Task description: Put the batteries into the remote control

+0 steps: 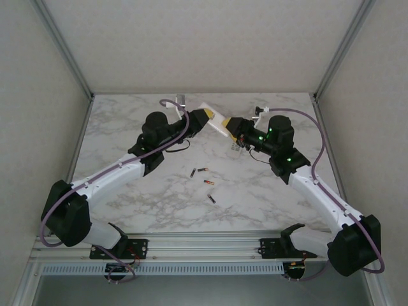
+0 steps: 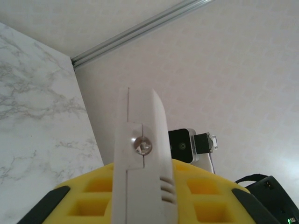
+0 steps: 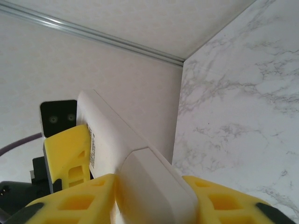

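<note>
The white remote control (image 1: 215,120) hangs in the air over the far middle of the table, held between both arms. My left gripper (image 1: 201,121) is shut on its left end; in the left wrist view the remote control (image 2: 142,158) stands up between the yellow pads (image 2: 91,196). My right gripper (image 1: 232,129) grips the other end, and its pads (image 3: 70,205) press both sides of the remote control (image 3: 121,140). Several batteries (image 1: 203,170) lie loose on the marble in front, small dark cylinders with reddish ends; one battery (image 1: 211,199) lies nearest the arms.
The marble table (image 1: 127,191) is walled in by pale panels and an aluminium frame (image 1: 64,51). A cable and connector (image 1: 180,99) sit on the arms' wrists. The right wrist's camera housing (image 2: 182,144) shows behind the remote in the left wrist view.
</note>
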`<state>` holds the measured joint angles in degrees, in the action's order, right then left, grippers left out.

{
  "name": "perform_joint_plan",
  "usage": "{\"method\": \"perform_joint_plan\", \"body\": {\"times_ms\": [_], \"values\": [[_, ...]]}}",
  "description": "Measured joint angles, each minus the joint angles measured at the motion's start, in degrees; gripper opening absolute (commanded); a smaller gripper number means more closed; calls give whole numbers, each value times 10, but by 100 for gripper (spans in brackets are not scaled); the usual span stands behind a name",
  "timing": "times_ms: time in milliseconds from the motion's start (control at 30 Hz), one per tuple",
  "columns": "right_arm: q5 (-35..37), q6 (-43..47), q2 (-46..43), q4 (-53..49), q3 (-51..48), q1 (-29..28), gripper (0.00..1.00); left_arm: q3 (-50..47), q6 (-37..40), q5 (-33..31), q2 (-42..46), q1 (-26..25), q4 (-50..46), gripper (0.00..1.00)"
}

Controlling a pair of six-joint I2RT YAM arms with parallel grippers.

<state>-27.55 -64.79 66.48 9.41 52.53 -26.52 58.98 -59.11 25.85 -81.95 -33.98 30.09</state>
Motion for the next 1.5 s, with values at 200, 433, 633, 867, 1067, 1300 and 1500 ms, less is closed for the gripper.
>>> {"method": "perform_joint_plan", "body": {"times_ms": [200,433,633,867,1067,1300,1500], "values": [[9,-2,-7,1,-13,-5,44,-33,-43,12,1,10,47,2],[9,3,-9,3,-26,-9,36,-48,-68,23,-4,28,75,2],[5,9,-9,3,-26,-9,21,-53,-71,25,-6,31,82,2],[8,9,-17,-6,-26,-9,12,-56,-72,35,-5,38,85,2],[7,10,-39,-20,-32,-13,30,-63,-78,54,7,38,88,3],[9,25,-40,-45,-31,-8,66,-66,-83,38,7,52,101,3],[7,26,-21,-52,-11,-10,72,-66,-84,30,7,44,112,3]]}}
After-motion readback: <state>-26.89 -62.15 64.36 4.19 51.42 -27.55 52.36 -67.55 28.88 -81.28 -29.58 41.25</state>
